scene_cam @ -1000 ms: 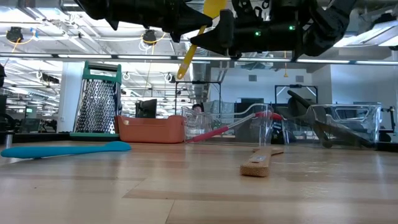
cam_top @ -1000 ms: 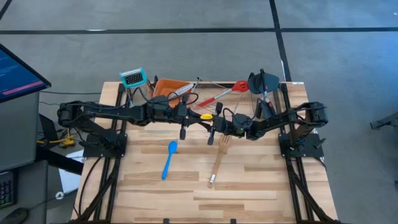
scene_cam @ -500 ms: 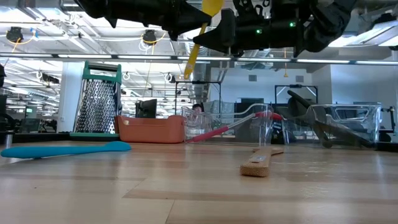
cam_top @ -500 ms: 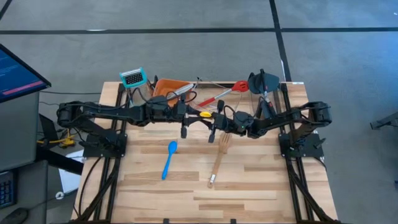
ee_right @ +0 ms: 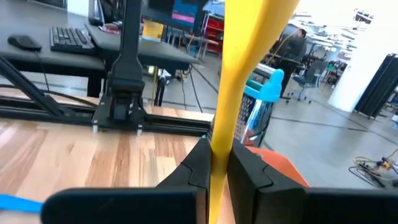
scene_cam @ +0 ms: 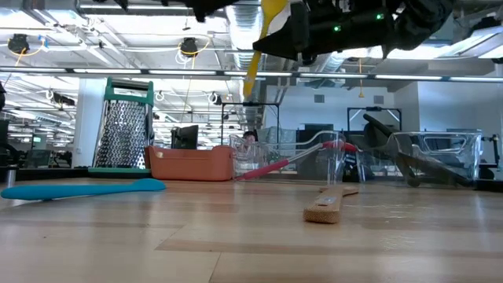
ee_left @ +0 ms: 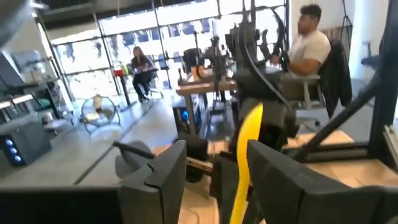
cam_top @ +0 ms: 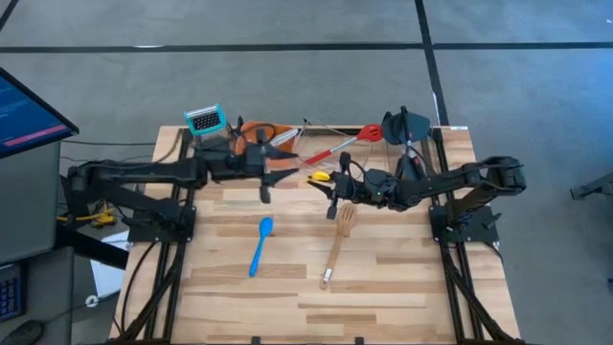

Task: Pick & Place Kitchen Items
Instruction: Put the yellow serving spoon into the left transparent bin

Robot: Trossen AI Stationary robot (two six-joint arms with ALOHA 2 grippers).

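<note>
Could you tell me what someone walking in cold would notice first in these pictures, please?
The eye goes first to the yellow spoon held in mid-air above the table's middle, clamped in the right pincer. The left pincer hangs open to its left, near the orange tray at the back edge. Below them, a blue spoon and a wooden spatula lie loose on the table.

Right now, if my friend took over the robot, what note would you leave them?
Right gripper: shut on the yellow spoon, held above the table's middle.
Left gripper: open, empty, near the orange tray.
Blue spoon and wooden spatula: loose on the table.
Red spoon: at the back by the bins.
Done: yellow spoon picked up.
Left: place it, then fetch the loose ones.
</note>
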